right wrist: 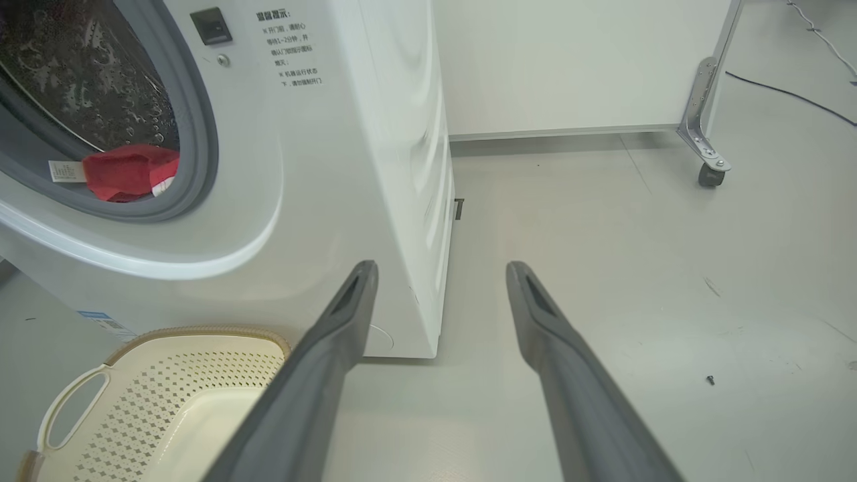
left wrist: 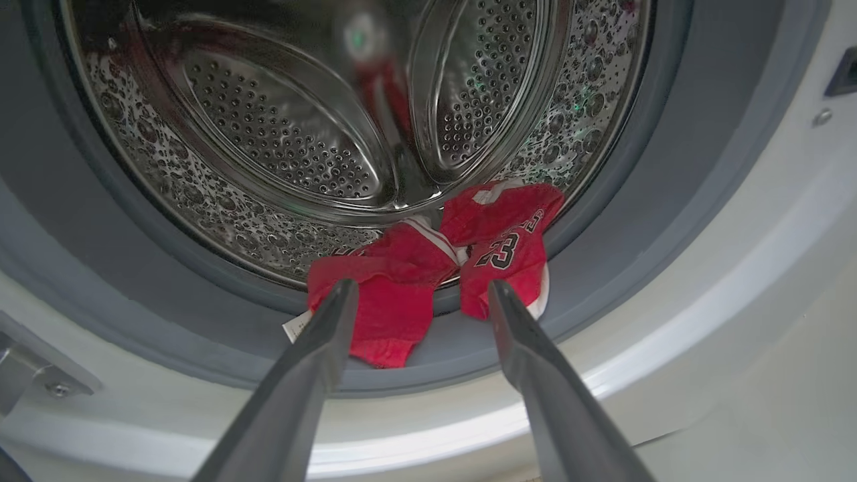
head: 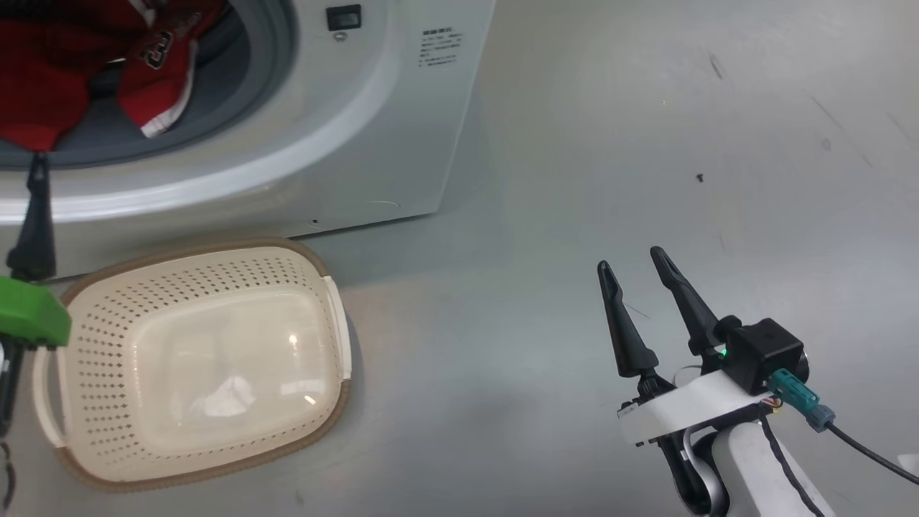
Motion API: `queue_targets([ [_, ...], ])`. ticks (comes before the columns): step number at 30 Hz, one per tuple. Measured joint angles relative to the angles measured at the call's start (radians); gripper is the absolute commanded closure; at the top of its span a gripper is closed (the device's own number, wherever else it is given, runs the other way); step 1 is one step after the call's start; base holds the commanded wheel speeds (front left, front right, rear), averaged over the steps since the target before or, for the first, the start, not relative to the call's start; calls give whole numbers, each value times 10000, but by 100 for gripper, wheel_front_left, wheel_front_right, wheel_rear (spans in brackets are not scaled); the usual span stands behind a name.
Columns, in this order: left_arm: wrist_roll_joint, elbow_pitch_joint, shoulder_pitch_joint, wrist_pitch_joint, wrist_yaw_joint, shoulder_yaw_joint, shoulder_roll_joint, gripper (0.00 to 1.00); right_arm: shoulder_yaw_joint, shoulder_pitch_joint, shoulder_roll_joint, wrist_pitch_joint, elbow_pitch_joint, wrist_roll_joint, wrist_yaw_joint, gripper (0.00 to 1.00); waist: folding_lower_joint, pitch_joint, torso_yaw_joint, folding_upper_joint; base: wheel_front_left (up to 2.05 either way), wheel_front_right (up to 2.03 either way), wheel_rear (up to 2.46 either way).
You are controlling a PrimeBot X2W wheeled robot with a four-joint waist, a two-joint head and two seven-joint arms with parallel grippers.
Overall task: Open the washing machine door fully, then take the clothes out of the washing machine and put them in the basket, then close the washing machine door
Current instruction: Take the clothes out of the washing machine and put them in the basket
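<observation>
- While the clothes (left wrist: 502,227) lie on the port lip (left wrist: 442,358), just ahead of the left gripper (left wrist: 422,286), which is spread wide and empty, unloading looks unstarted.
- The basket (head: 194,267), below that gripper, holds nothing.
- The right gripper (head: 630,258), wide and empty, idles aside; closing the door remains.

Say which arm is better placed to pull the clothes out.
Left: left jaws, open, point at the clothes on the port's lip; right jaws hang over the floor beside the washing machine.
</observation>
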Motion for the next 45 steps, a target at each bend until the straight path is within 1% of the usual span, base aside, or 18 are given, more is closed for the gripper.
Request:
queue_targets([
  [3, 265, 173, -494, 468, 159, 63, 376, 0, 176, -198, 2, -2, -73, 182, -142, 0, 0, 284, -349, 0, 0, 0, 0],
  [5, 445, 424, -835, 794, 253, 94, 656, 0, 297, -292, 2, -2, -88, 345, -171, 0, 0, 463, -583, 0, 0, 0, 0],
  [6, 575, 543, -997, 957, 265, 81, 788, 0, 347, -339, 2, 0, -102, 412, -232, 0, 0, 549, -699, 0, 0, 0, 0],
  [8, 802, 748, -1298, 1258, 265, 2, 1001, 0, 441, -408, 2, -2, -117, 500, -249, 0, 0, 709, -916, 0, 0, 0, 0],
  [12, 1139, 1106, -1893, 1760, 265, -226, 1285, 0, 640, -547, 2, -2, -161, 623, -407, 0, 1, 1005, -1303, 0, 0, 0, 0],
  [15, 1444, 1373, -2286, 2102, 265, -303, 1613, 0, 815, -652, 2, -2, -215, 721, -422, 0, 0, 1206, -1543, 0, 0, 0, 0],
  [17, 1595, 1498, -2526, 2268, 265, -362, 1837, 0, 911, -735, 8, -2, -245, 857, -504, 0, 0, 1329, -1689, 0, 0, 0, 0],
  [19, 1799, 1615, -2812, 2458, 265, -439, 1990, 0, 955, -772, 8, -15, -299, 972, -591, 0, 0, 1449, -1812, 0, 0, 0, 0],
  [21, 2017, 1730, -3087, 2600, 263, -552, 2125, 0, 982, -775, 8, -46, -313, 1034, -598, 0, 0, 1564, -1920, 0, 0, 0, 0],
  [29, 2414, 2393, -3995, 3223, 215, -890, 2403, 0, 1160, -990, 12, -48, -387, 1198, -851, 0, 0, 1892, -2187, 0, 0, 0, 0],
  [37, 2556, 3185, -4780, 3682, 253, -872, 2452, 0, 1294, -1064, 17, -48, -378, 1277, -936, 0, 1, 2033, -2252, 0, 0, 0, 0],
  [39, 2740, 3350, -4870, 3797, 249, -1003, 2566, 0, 1323, -1066, 17, -48, -374, 1277, -943, 0, 0, 2052, -2256, 0, 0, 0, 0],
  [45, 2717, 3896, -5216, 4029, 251, -976, 2600, 0, 1432, -1183, 17, -48, -370, 1267, -1011, 0, 1, 2114, -2273, 0, 0, 0, 0],
])
